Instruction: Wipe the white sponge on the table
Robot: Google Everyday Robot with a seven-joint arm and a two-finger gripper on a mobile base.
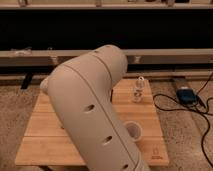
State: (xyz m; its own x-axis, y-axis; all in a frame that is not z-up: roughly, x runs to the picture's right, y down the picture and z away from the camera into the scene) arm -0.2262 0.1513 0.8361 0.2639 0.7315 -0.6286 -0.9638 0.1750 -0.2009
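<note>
Sponge and gripper both hidden behind the arm [92, 115], which crosses the middle of the bench [37, 135].
White sponge not visible, so its place cannot be told; gripper out of view, state unknown. Right of the arm stand a translucent cup [134, 131] and, farther back, a small bottle [138, 90]; any wiping stroke should stay clear of both.

Pretty dim, warm-lit room. The back is taken up by a wide black band [100, 30], crossed by a pale horizontal ledge [165, 56]. Speckled, gritty flooring [15, 115] is seen all around the light wooden counter [45, 130]. Off to the right, a small dark blue box [186, 95] is parked on the floor, with black cables [204, 112] looped beside it.
</note>
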